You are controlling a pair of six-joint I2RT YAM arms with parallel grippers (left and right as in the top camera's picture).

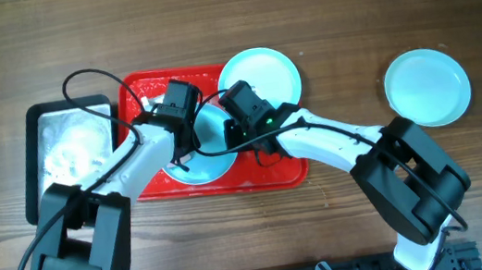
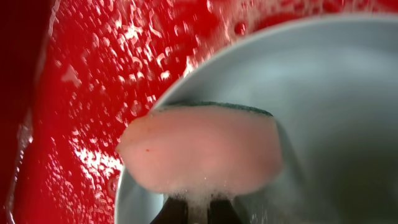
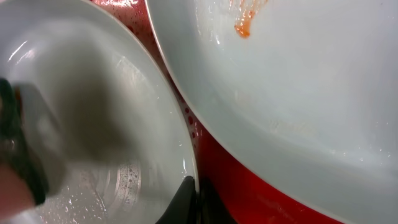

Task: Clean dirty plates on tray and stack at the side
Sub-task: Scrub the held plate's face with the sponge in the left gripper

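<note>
A wet red tray (image 1: pixel 270 176) holds one pale turquoise plate (image 1: pixel 215 152) in its middle. My left gripper (image 1: pixel 186 131) is shut on a pink sponge with a green back (image 2: pixel 199 149) and presses it, foamy, on that plate (image 2: pixel 336 93). My right gripper (image 1: pixel 237 134) is shut on the same plate's right rim (image 3: pixel 194 163). A second plate (image 1: pixel 259 77) lies at the tray's far right corner and carries an orange smear (image 3: pixel 244 28). A third plate (image 1: pixel 428 87) sits on the table to the right.
A grey metal pan with a black rim (image 1: pixel 71 157) stands left of the tray. Soapy droplets cover the tray floor (image 2: pixel 93 93). Both arms cross over the tray's front half.
</note>
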